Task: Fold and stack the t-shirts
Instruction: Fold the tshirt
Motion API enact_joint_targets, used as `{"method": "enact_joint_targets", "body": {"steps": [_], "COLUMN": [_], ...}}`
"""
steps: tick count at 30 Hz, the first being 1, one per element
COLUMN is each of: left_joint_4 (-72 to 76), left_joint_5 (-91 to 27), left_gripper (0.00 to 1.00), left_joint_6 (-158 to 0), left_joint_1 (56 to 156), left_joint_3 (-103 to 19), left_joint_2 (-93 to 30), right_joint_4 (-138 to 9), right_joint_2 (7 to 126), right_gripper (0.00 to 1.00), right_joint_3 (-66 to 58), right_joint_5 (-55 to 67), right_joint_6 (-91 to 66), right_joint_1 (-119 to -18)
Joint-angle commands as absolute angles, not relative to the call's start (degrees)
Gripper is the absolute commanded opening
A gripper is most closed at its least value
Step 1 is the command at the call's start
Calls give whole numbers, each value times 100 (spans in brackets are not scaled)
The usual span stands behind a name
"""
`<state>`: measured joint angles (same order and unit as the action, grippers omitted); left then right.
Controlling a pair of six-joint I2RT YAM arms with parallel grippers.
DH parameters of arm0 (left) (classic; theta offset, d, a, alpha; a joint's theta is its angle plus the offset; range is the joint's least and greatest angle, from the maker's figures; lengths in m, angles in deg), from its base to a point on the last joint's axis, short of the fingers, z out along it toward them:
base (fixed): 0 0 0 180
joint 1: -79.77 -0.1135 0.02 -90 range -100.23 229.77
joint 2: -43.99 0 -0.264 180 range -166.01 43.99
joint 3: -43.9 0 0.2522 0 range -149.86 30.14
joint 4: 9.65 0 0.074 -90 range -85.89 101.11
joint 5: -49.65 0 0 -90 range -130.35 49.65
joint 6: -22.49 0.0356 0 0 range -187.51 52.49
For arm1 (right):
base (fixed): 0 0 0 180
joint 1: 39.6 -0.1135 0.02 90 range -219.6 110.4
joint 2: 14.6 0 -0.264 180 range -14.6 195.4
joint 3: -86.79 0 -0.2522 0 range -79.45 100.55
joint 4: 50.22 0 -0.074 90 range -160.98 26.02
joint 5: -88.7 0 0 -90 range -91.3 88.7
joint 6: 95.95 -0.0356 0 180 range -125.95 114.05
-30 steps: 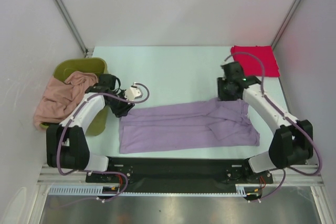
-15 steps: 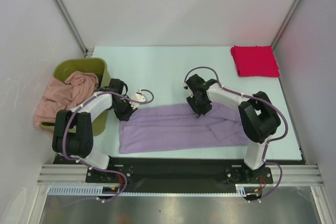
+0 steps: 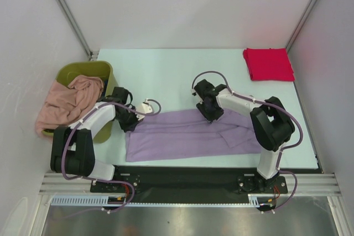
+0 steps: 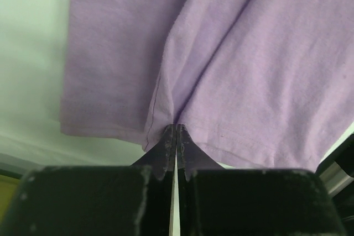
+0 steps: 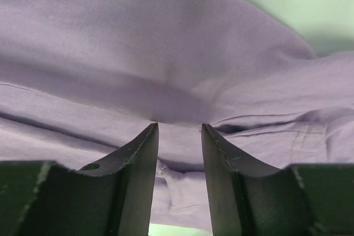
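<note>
The lavender-purple t-shirt (image 3: 182, 136) lies folded lengthwise across the near part of the table. My left gripper (image 3: 131, 121) is at its upper left corner, and in the left wrist view its jaws (image 4: 176, 128) are shut on a pinch of the lavender hem (image 4: 249, 70). My right gripper (image 3: 209, 113) is over the middle of the shirt's far edge. In the right wrist view it is open (image 5: 178, 128), with lavender cloth (image 5: 166, 42) under and between the fingers. The bright red t-shirt (image 3: 269, 63) lies folded at the back right. The salmon-pink t-shirt (image 3: 69, 103) hangs over the bin. The dark blue t-shirt just shows in the bin.
The olive-green plastic bin (image 3: 83, 70) stands at the left edge, close behind my left arm. The pale green table (image 3: 166, 75) is walled by white panels on the left, back and right. A black rail runs along the near edge.
My right arm has swung left from the shirt's right end to the middle of its far edge, and now hides the shirt's right end. My left gripper has shifted slightly, still at the left corner.
</note>
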<state>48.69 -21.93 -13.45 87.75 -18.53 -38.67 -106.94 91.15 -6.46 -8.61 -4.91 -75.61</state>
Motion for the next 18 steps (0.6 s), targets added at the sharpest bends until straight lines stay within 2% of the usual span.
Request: {"method": "enact_joint_targets", "body": {"steps": [1, 4, 7, 8, 10, 11, 12, 18], "left_joint_4": [5052, 5026, 5034, 5034, 5034, 5017, 5026, 4982], "left_joint_5": [-1942, -2004, -1978, -1978, -1996, -2004, -2004, -2145], "left_gripper": [0, 1, 0, 0, 0, 0, 0, 0], "left_joint_6": [-1048, -1012, -1038, -1038, -1047, -1047, -1039, -951], "left_joint_1": [8803, 8803, 8803, 8794, 8794, 8803, 8803, 8750], "left_joint_3": [-1724, -1610, -1574, -1565, -1565, -1583, -1592, -1741], "left_joint_2": [-3538, -3538, -3547, -3538, -3485, -3459, -3433, -3432], "right_joint_4": [-10529, -10546, -10642, -10695, -10757, -10757, -10748, -10967], "right_joint_2": [9094, 9297, 9526, 9544, 9474, 9343, 9289, 8903], "right_gripper": [42, 42, 36, 26, 14, 4, 0, 0], "right_joint_3": [-562, -580, -501, -466, -448, -483, -518, -685], "right_joint_5": [-1114, -1097, -1369, -1421, -1413, -1387, -1395, -1623], "right_joint_6": [-59, 178, 205, 144, 74, 47, 3, -94], "right_joint_1": [-7607, -7607, -7607, -7607, -7616, -7634, -7651, -7792]}}
